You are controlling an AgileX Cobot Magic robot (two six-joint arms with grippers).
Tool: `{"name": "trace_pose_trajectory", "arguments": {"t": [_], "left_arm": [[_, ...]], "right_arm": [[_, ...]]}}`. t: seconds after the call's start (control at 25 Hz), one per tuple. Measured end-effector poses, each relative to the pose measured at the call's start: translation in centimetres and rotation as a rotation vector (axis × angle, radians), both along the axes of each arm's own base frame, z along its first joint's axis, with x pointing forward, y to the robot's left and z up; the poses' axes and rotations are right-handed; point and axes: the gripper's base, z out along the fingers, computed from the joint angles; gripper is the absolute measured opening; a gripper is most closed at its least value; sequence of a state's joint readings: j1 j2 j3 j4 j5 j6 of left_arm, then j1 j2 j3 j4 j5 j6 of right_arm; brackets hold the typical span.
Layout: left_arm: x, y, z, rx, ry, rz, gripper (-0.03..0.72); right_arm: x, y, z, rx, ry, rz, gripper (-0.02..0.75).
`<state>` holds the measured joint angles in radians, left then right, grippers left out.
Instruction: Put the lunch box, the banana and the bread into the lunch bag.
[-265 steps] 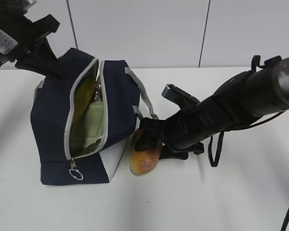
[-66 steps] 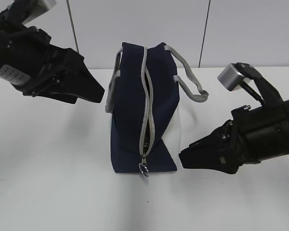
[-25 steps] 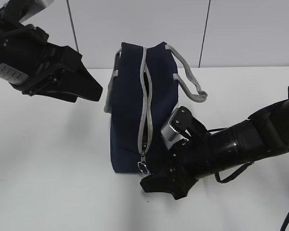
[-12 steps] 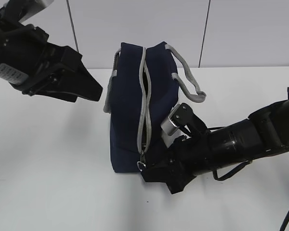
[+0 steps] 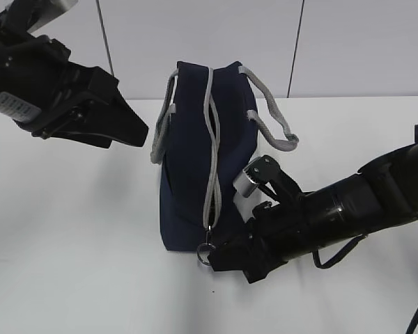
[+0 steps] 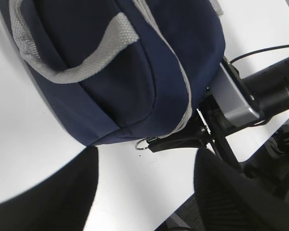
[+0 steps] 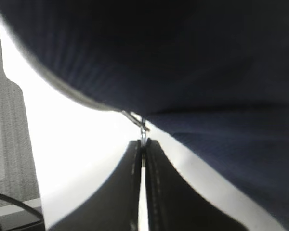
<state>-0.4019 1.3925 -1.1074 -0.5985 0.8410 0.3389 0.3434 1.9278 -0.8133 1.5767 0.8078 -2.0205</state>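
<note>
A navy lunch bag (image 5: 198, 149) stood upright on a white table (image 5: 76, 264), its grey zipper (image 5: 210, 139) running up the near face and over the top, still open. The lunch box, banana and bread were nowhere to be seen (presumably inside the bag, though no view confirmed it).

The right gripper (image 5: 212, 256) reached in low from the right, its fingers pressed together on the ring pull (image 5: 205, 254) at the bag's bottom corner — the right wrist view showed the two fingers nearly touching with the thin metal ring (image 7: 142, 131) pinched at their tips. The left gripper (image 5: 129, 129) hung to the left of the bag, apart from it, fingers spread and holding nothing.

The likely risks: the hold on the ring was only at the fingertips, so it could slip out; and with nothing bracing the bag, a sideways tug might drag or tip it.

Grey strap handles (image 5: 272, 129) drooped on both sides, clear of the zipper. Nothing else stood on the table.
</note>
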Motion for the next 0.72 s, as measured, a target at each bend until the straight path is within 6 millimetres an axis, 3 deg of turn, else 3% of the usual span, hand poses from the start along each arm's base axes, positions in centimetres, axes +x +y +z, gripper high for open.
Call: {"name": "trace_pose_trajectory", "arguments": {"t": [0.2,0.72], "left_arm": [[0.0,0.0,0.0,0.0,0.0,0.0,0.434],[0.0,0.0,0.0,0.001,0.002,-0.002,0.433]], "right_arm": [[-0.5,-0.2,0.3,-0.031,0.06,0.007,-0.016],[-1.4,-0.8,4.5,-0.065,0.013,0.018,-0.016]]}}
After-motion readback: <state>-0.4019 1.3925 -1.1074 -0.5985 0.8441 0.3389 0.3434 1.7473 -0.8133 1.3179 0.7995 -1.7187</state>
